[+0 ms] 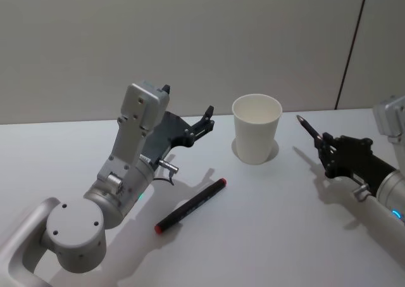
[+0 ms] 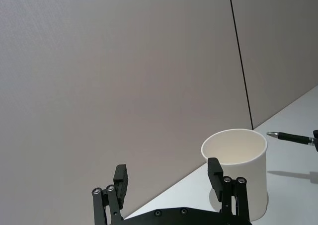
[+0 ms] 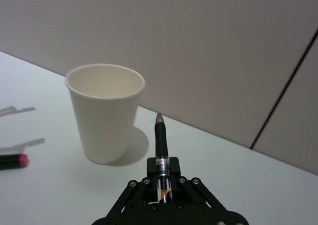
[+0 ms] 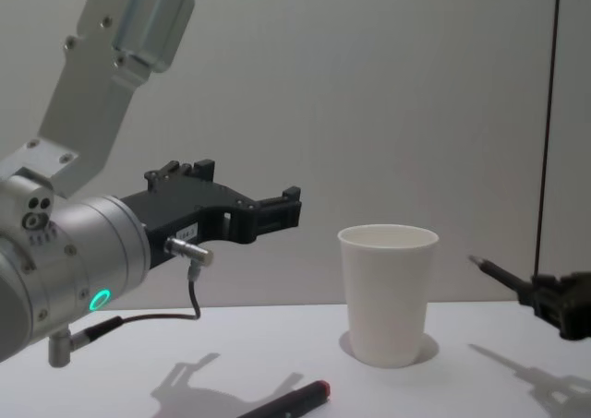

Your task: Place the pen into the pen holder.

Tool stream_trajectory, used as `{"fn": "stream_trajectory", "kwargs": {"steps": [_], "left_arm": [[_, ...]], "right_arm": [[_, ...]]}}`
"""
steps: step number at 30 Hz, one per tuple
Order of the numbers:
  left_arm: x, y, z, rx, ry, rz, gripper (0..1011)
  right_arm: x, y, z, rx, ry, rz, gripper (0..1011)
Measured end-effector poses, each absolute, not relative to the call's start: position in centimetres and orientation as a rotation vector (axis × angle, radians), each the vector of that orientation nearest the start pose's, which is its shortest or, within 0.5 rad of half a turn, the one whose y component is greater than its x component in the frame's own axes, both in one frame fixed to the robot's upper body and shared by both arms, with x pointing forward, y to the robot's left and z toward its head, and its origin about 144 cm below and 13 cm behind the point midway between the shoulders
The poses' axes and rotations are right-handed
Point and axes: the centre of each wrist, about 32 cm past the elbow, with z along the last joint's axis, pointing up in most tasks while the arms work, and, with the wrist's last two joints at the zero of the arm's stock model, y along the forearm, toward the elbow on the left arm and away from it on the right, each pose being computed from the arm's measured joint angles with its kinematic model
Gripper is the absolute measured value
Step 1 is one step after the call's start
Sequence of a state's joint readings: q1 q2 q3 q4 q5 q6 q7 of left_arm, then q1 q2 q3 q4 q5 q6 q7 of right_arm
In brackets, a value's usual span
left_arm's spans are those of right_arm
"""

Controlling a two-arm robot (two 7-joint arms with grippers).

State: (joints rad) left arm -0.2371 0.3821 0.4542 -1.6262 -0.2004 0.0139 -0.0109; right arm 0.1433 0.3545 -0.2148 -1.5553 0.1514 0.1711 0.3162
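The pen holder, a white paper cup, stands upright on the table and is empty inside. My right gripper hovers to the cup's right, shut on a black pen. The pen's silver tip points toward the cup, at about rim height and a short gap away. My left gripper hangs open and empty, above the table to the cup's left.
A black marker with red ends lies on the table in front of the cup, toward the left arm. A grey wall rises right behind the table's far edge.
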Motion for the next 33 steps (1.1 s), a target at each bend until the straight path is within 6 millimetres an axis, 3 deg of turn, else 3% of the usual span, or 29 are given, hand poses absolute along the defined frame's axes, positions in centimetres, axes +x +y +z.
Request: {"fn": "stream_trajectory", "kwargs": {"steps": [20, 33], "left_arm": [[49.2, 19.8, 120.4, 0.061, -0.267, 1.124, 1001], [49.2, 19.8, 120.4, 0.061, -0.268, 1.124, 1001]], "right_arm": [[48.1, -24.6, 119.9, -0.036, -0.274, -0.947, 134], [48.3, -21.5, 121.0, 0.059, -0.436, -0.956, 134]]}}
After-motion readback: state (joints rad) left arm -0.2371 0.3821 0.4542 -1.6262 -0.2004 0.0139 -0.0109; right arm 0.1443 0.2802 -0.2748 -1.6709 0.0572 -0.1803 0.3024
